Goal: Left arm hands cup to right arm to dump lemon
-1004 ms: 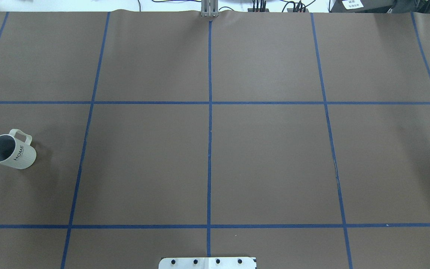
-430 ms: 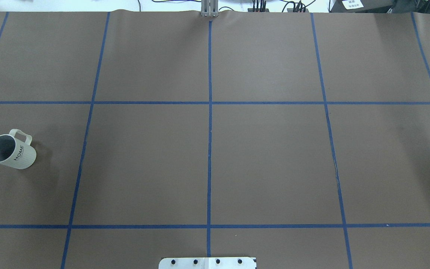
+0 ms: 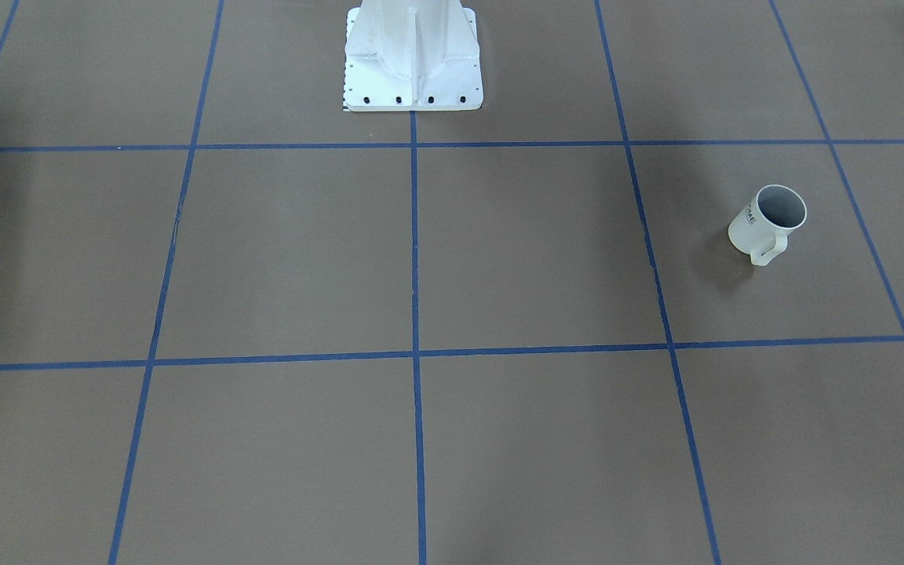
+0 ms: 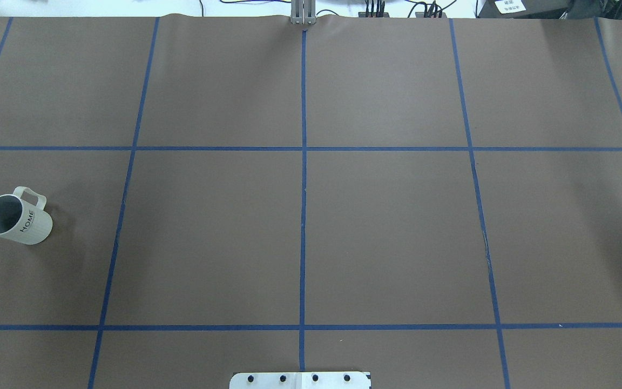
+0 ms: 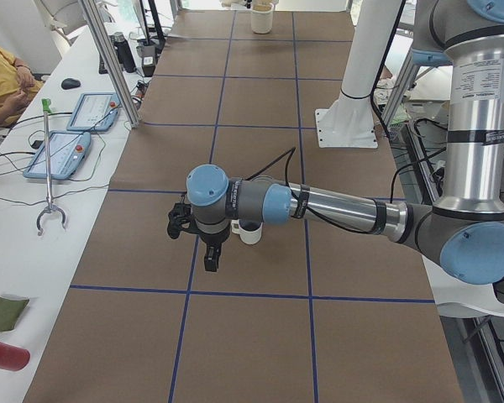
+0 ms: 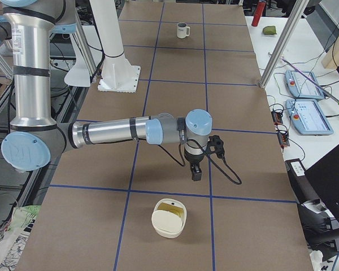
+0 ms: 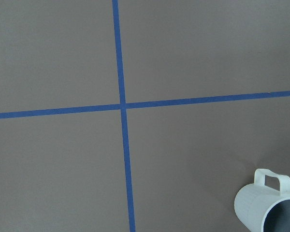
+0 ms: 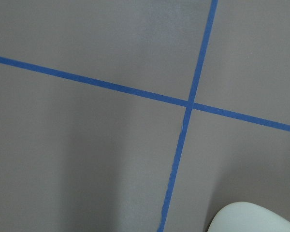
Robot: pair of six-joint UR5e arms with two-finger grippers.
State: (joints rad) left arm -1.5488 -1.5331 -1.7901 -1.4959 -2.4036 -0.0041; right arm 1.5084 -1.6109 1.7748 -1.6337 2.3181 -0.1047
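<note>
1. the cup stands upright on the brown table, in the middle row of the blue tape grid at the robot's far left. its handle is turned away from the robot.
2. the left arm reaches high across the table. the left gripper hangs pointing down just beside the cup, and in the left side view the wrist covers part of the mug.
3. the right arm stretches out at the other end, well apart from the cup. the right gripper points down near a tape crossing.
4. both sets of fingers show only in the side views, so i cannot tell whether they are spread or pressed together.
5. a cream bowl sits near the right gripper, with a yellowish patch inside that is too small to name.
6. a white pedestal base stands at the robot's edge of the table.
7. beside the table are teach pendants, a red bottle, a green cloth and a person in yellow.
</note>
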